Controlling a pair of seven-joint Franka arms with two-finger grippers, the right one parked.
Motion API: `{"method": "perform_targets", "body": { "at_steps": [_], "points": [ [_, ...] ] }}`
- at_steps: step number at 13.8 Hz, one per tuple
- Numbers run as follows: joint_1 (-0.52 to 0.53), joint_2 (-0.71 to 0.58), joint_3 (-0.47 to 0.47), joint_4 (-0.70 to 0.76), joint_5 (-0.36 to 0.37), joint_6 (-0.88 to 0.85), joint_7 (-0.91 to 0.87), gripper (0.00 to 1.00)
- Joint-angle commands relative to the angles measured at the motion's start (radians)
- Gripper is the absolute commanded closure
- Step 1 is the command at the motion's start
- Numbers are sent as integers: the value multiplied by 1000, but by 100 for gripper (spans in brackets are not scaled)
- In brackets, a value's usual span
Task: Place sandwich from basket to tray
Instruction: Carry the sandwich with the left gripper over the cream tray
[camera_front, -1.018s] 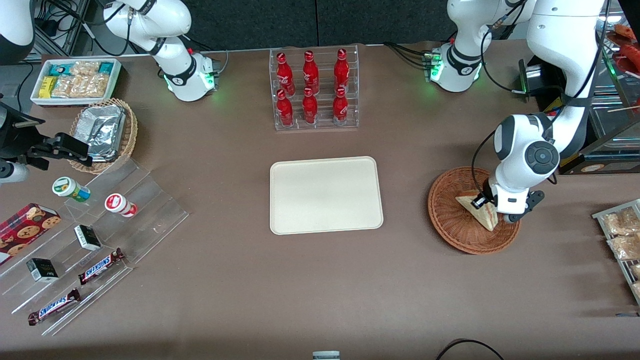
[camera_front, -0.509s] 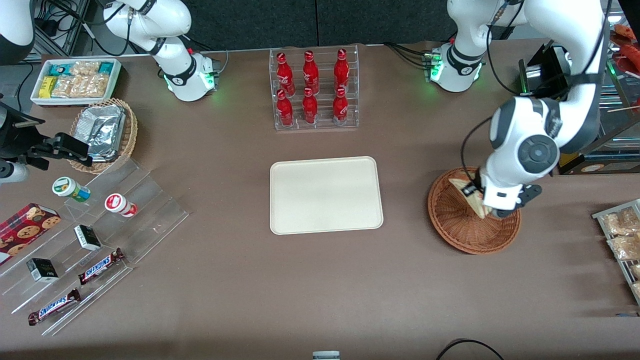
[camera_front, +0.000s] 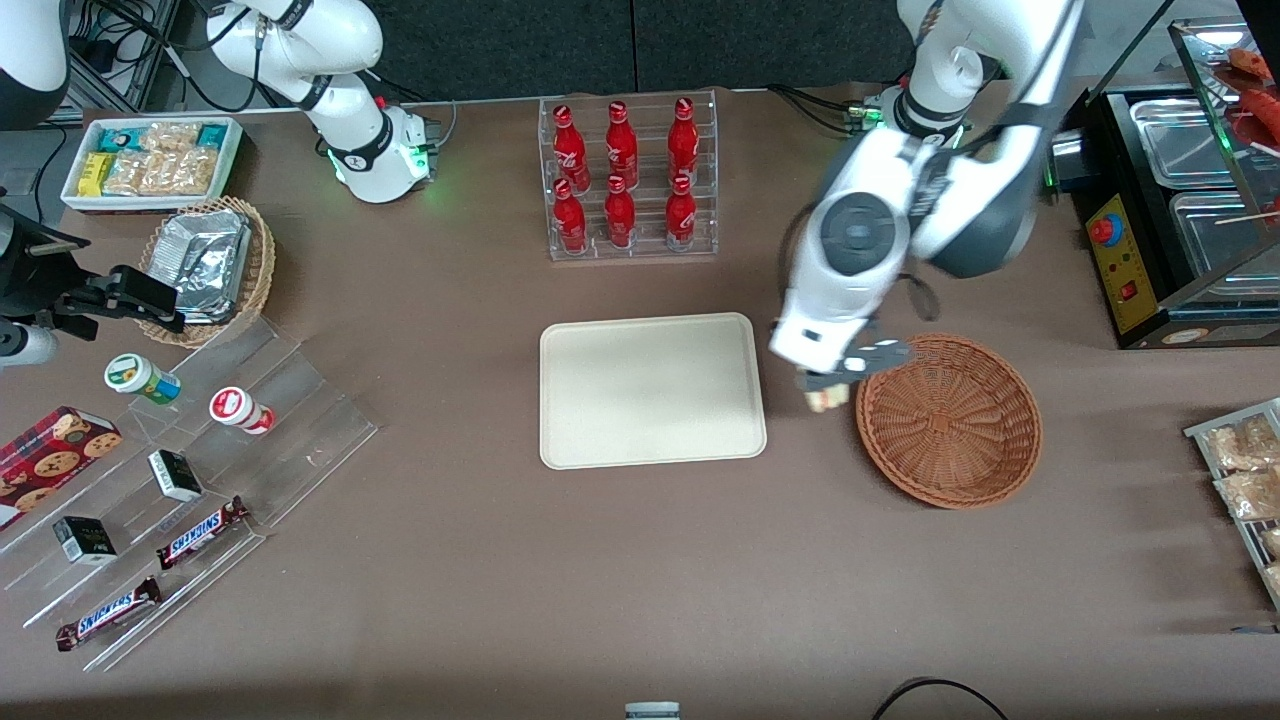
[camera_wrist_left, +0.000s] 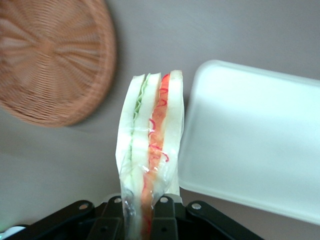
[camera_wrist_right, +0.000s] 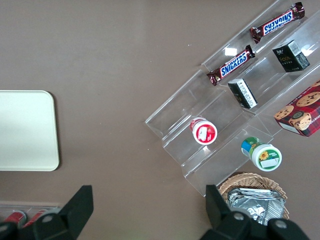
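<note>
Hanging from the left arm's jaws (camera_front: 828, 385), the small triangular wedge of pale white bread with its red-orange and green filling layers (camera_wrist_left: 150, 155) was held in the air between the round reddish-brown woven wicker basket (camera_front: 948, 418) and the flat cream-white rectangular plastic tray (camera_front: 650, 390). The jaws were clamped on one end of the sandwich, and in the wrist view the wedge stuck out from them with its layered edge showing and a clear film wrap glinting over it. From where I stood it looked a light, soft thing: the bread would squash under a hard pinch, and the film could be slippery, so I judged a hold across the flat bread faces, close to the thick end, to be the safe one. That seemed to be roughly how the jaws had it. Held by one end like that, the free tip might sag or swing if the arm moved sharply.

The wicker basket, just beside the jaws toward the working arm's end of the tabletop (camera_front: 500, 600), held nothing that I could see. The tray, just beside the jaws toward the parked arm's end, was likewise bare. I reckoned the carry was well along, with only the crossing over the tray's low rim and the setting down left.
</note>
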Motion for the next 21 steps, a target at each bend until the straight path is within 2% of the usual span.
{"method": "perform_targets", "body": {
  "at_steps": [1, 3, 7, 13, 16, 17, 18, 19, 20, 21],
  "points": [
    [-96, 185, 17, 176, -42, -20, -33, 100],
    [-163, 284, 17, 238, -42, 52, -34, 100],
    [-246, 368, 18, 241, -36, 225, -61, 100],
    [-268, 434, 18, 241, -32, 319, -63, 100],
    [-268, 463, 18, 252, -32, 345, -63, 92],
    [-268, 467, 18, 255, -32, 345, -64, 79],
    [-268, 467, 18, 255, -32, 345, -72, 54],
    [-269, 467, 18, 255, -32, 345, -72, 16],
    [-269, 467, 18, 255, -32, 344, -73, 0],
    [-268, 462, 18, 255, -32, 341, -73, 0]
  ]
}}
